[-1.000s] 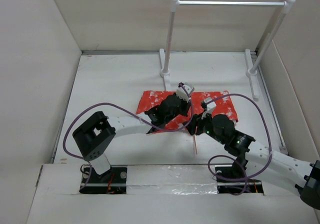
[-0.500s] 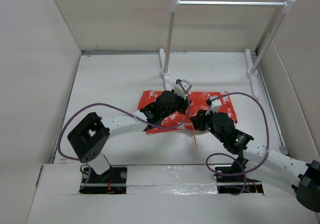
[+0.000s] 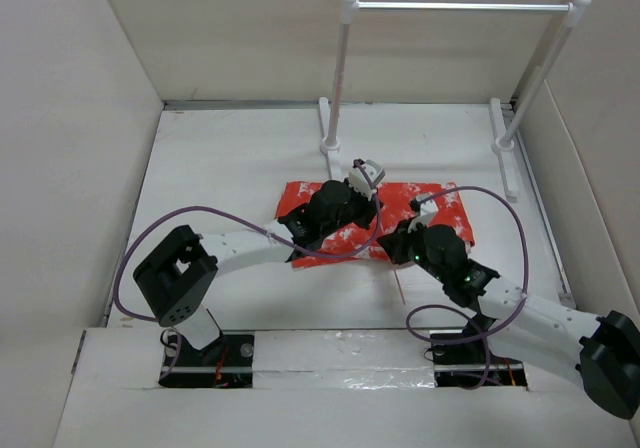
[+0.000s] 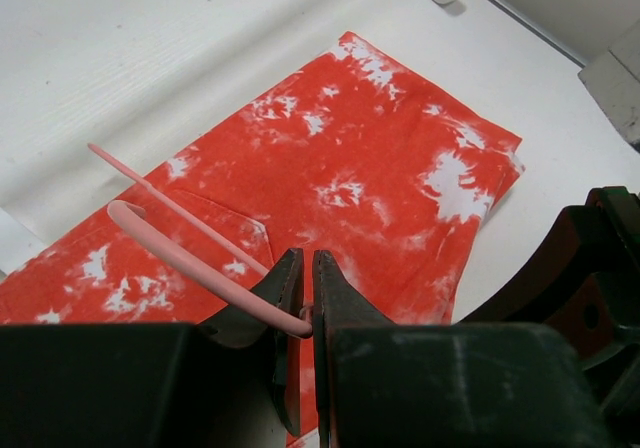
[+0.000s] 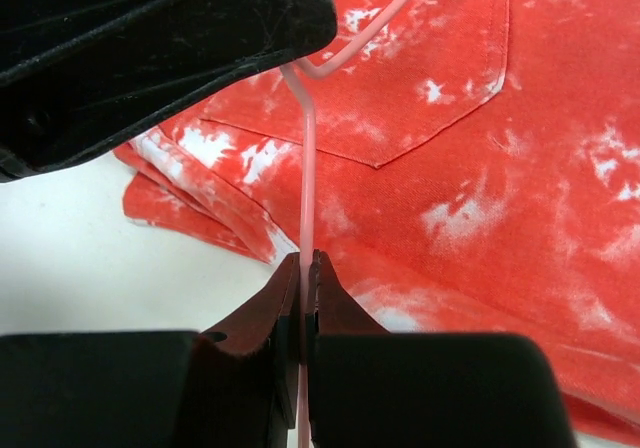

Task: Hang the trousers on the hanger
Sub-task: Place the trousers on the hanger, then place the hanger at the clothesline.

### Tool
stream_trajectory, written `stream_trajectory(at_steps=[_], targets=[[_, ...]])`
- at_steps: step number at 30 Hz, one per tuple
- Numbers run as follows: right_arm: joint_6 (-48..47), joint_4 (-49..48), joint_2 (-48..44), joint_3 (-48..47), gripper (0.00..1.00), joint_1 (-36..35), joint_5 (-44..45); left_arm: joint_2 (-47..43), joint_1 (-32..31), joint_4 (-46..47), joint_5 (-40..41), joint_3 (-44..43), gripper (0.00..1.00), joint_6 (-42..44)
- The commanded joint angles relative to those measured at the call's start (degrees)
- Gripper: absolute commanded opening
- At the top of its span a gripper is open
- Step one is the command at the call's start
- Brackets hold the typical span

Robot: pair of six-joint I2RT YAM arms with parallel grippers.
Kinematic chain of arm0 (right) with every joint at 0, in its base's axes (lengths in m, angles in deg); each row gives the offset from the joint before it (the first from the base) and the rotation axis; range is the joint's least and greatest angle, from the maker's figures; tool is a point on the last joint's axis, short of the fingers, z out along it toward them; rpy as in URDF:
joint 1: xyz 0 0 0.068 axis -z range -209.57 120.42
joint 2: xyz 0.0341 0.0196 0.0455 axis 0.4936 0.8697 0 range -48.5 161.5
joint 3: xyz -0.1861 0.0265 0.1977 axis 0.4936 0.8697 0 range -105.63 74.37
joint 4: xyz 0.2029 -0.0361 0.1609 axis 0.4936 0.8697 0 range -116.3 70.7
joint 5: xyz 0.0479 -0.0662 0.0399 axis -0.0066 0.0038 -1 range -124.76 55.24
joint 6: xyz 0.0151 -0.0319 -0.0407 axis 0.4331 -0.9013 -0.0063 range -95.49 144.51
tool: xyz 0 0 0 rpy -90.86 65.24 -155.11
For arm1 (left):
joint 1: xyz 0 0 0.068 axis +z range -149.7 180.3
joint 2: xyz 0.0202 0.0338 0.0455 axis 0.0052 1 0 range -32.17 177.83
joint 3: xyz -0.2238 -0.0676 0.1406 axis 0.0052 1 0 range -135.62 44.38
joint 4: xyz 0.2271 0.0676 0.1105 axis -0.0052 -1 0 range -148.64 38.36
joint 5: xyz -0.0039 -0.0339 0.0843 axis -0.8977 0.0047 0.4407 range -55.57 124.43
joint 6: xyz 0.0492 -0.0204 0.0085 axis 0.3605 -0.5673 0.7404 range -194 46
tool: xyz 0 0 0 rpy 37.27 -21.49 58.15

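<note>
Left gripper [image 4: 308,270] is pinched on the hanger [image 4: 200,264] near its hook, right gripper [image 5: 305,268] clamps a straight bit of it. Trousers [image 4: 380,168] lie flat on the table [image 3: 220,158] underneath.

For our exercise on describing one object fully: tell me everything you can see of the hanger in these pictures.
The hanger is thin, smooth pinkish wire with a curved hook end and a bent corner. It sits over the folded trousers, and one wire reaches past their near edge. The left gripper is shut on the wire leading from the hook. The right gripper is shut on a straight stretch. Its full outline is hidden by the arms.
</note>
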Motion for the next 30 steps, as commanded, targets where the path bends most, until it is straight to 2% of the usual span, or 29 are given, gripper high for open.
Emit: stream_trajectory(at_steps=[1, 9, 11, 14, 15, 16, 21, 27, 30], targets=[[1.3, -10.5, -3.5, 1.6, 0.00, -0.6, -6.6, -4.2, 0.8, 4.9, -2.1, -3.8, 0.00, -0.1], [3.1, -18.7, -7.2, 0.8, 0.00, -0.6, -14.4, -3.6, 0.8, 4.2, -5.0, -11.1, 0.00, -2.1], [4.6, -23.4, -7.6, 1.4, 0.00, -0.6, -14.8, -3.5, 0.8, 3.2, -6.2, -14.0, 0.00, -2.4], [7.0, -27.4, -8.8, 1.8, 0.00, -0.6, -13.5, -3.3, 0.8, 2.1, -6.4, -17.2, 0.13, -2.7], [6.9, -28.0, -9.2, 1.7, 0.00, -0.6, -13.1, -3.5, 0.8, 2.2, -6.3, -17.8, 0.22, -2.9], [7.1, -28.7, -10.0, 1.4, 0.00, -0.6, -12.0, -3.9, 0.8, 2.3, -6.0, -18.1, 0.26, -3.3], [7.8, -23.9, -13.0, -3.2, 0.00, -0.6, -6.1, -5.7, 1.4, 0.9, -6.3, -21.0, 0.54, -3.5], [6.5, -16.6, -14.0, -8.8, 0.00, -0.6, -0.9, -10.1, 1.9, 0.8, -6.3, -21.7, 0.76, -2.6], [6.5, -16.1, -13.0, -10.2, 0.00, -0.6, -1.6, -11.1, 1.9, -0.9, -6.1, -23.3, 0.81, -1.9]])
